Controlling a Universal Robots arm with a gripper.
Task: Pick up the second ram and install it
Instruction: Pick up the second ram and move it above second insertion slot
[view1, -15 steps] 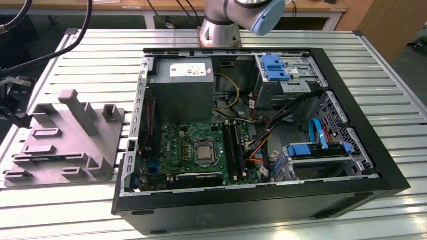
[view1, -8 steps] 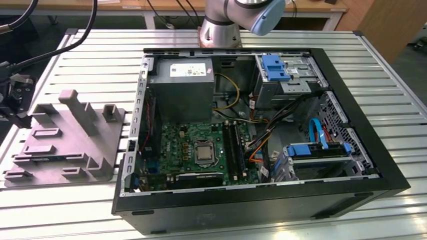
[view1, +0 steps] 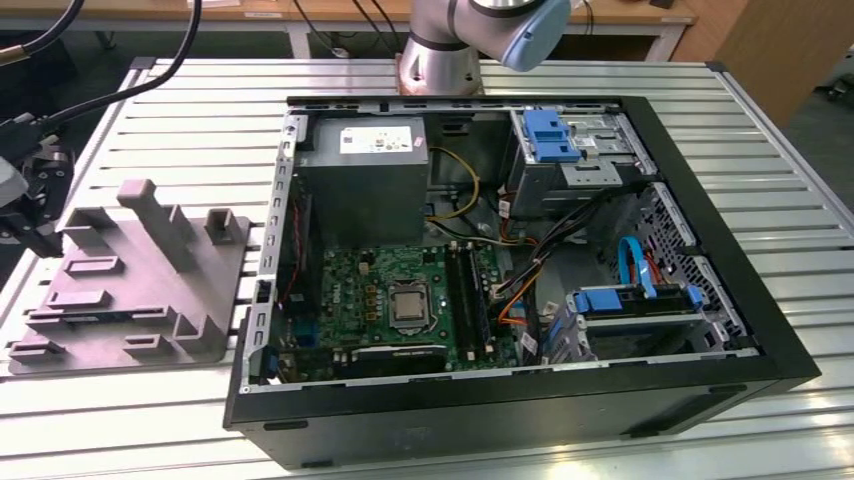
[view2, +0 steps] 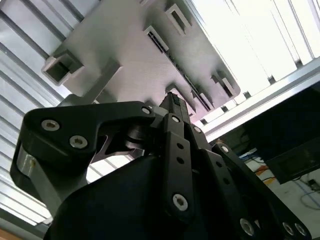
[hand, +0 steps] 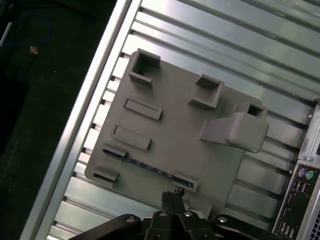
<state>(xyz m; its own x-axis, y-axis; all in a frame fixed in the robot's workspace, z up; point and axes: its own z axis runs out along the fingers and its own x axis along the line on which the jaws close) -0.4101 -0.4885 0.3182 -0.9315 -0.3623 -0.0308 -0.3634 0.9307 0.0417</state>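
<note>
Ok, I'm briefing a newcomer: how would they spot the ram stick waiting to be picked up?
On the exterior view's left, beside the open computer case, sits a grey slotted block. Along its edge nearest the pincer, the second ram lies in a long slot: the one thin blue-green strip on that grey block.

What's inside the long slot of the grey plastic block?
The second ram, a narrow blue-green circuit-board stick, sits in it; only its top edge shows, the rest hidden by the grey block.

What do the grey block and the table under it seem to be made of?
Grey block: probably matte plastic; even dull grey, no shine, chunky tabs.
Table: likely bare aluminium; silvery ribbed slats catching glare.
</note>
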